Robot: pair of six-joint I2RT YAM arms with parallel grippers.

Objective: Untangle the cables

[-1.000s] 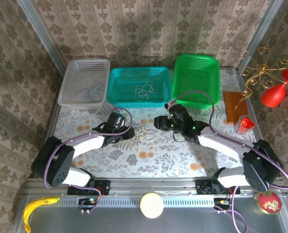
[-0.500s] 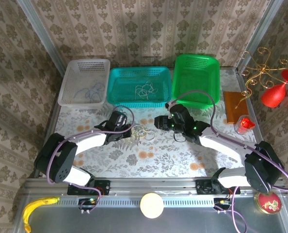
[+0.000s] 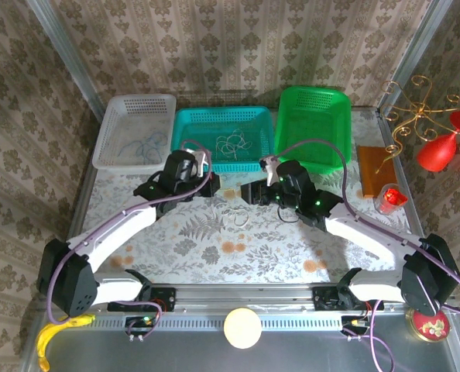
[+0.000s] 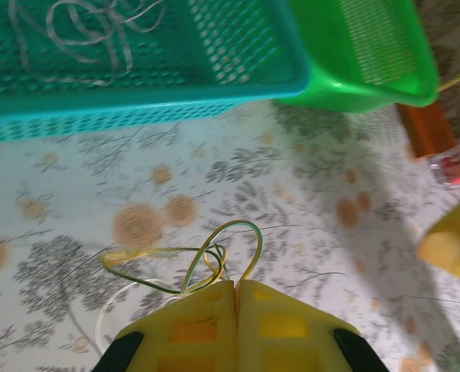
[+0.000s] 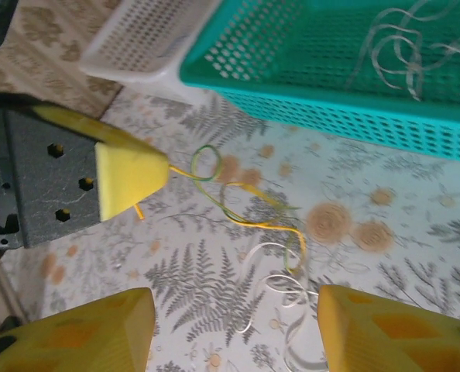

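**Left pincer**: your two yellow pads are pressed flat together, clamped on a thin yellow-and-green cable.
- The cable rises from the seam between the pads in a small arch, with a tighter loop tucked inside it.
- One strand trails off to the left, low over the floral-patterned desk.
- In the right wrist view the cable leaves the tip of your left pad and curls into one small ring just beside it. It then slopes down toward a whitish thin cable lying in loose coils on the cloth.
- Where the two meet, you cannot tell whether they cross or only lie side by side.

**Right pincer**: your pads stand wide apart and grip no cable.
- The whitish coils lie on the desk under the gap between the pads.
- In the top view the right pincer points at the left pincer and stands near it. The loose coils lie between them, a little toward the arm bases.

**Further out, along the back of the desk:**
- A teal plastic mesh basket holds a tangle of pale cords.
- To its left, a white perforated plastic basket holds thin blue cords.
- To its right sits a bright green plastic basket.
- The teal and green baskets touch at their near corners.
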